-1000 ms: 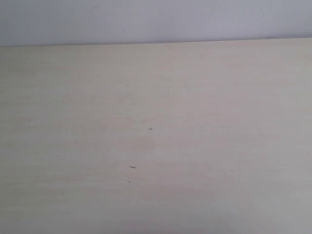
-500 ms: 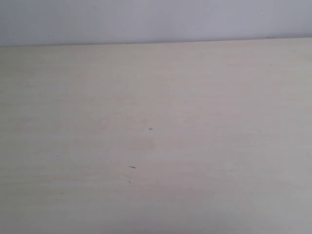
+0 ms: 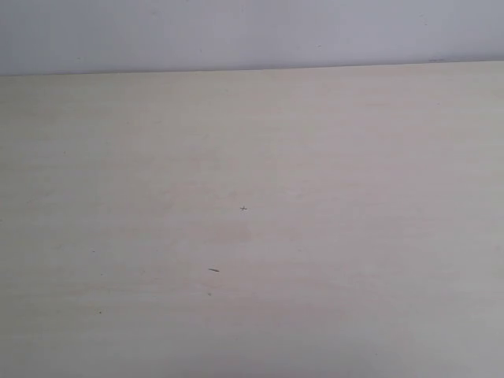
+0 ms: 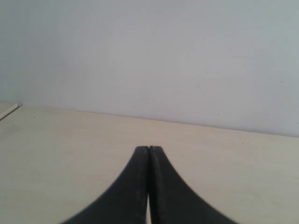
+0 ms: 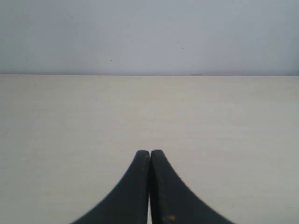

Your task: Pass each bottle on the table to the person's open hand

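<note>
The table (image 3: 331, 157) fills the exterior view as a pale beige wood-grain surface. No bottle shows in any view, and no hand shows either. Neither gripper appears in the exterior view. In the left wrist view my left gripper (image 4: 149, 148) is shut, its black fingers pressed together with nothing between them, over the table (image 4: 70, 154). In the right wrist view my right gripper (image 5: 149, 152) is likewise shut on nothing above the table (image 5: 224, 121).
A plain grey-white wall (image 3: 236, 31) rises behind the table's far edge. A few tiny dark specks (image 3: 213, 270) mark the tabletop. A pale strip (image 4: 9, 111) lies at the table's edge in the left wrist view.
</note>
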You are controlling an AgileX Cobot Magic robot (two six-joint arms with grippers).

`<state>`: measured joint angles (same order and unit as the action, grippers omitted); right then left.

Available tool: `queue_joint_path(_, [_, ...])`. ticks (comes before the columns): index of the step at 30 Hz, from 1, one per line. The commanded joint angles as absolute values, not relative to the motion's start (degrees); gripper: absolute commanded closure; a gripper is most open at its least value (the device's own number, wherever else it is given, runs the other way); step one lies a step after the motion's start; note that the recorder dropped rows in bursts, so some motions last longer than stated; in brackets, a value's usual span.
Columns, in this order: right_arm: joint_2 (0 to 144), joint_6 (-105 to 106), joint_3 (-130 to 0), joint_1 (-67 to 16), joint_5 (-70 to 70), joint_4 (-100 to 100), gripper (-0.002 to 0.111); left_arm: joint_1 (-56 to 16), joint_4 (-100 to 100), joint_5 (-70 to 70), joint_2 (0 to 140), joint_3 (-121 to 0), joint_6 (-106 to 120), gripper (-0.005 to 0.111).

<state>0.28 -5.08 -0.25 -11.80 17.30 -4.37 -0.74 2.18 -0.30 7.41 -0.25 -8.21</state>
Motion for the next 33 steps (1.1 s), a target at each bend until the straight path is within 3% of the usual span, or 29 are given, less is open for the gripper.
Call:
queue_joint_path(1, [0.00,-5.24,0.00,-11.54,17.26,-4.40,0.108,-0.60,2.67,-0.38,7.25,0.00,-8.99,0.106])
queue_joint_path(14, [0.00,-5.24,0.00,-11.54,17.26,-4.40,0.108,-0.60,2.67,15.79,7.25,0.00,-8.99,0.106])
queue_joint_path(33, [0.00,-5.24,0.00,-11.54,17.00,-4.40,0.108,-0.60,2.67,15.79,5.70,0.00,-8.99,0.106])
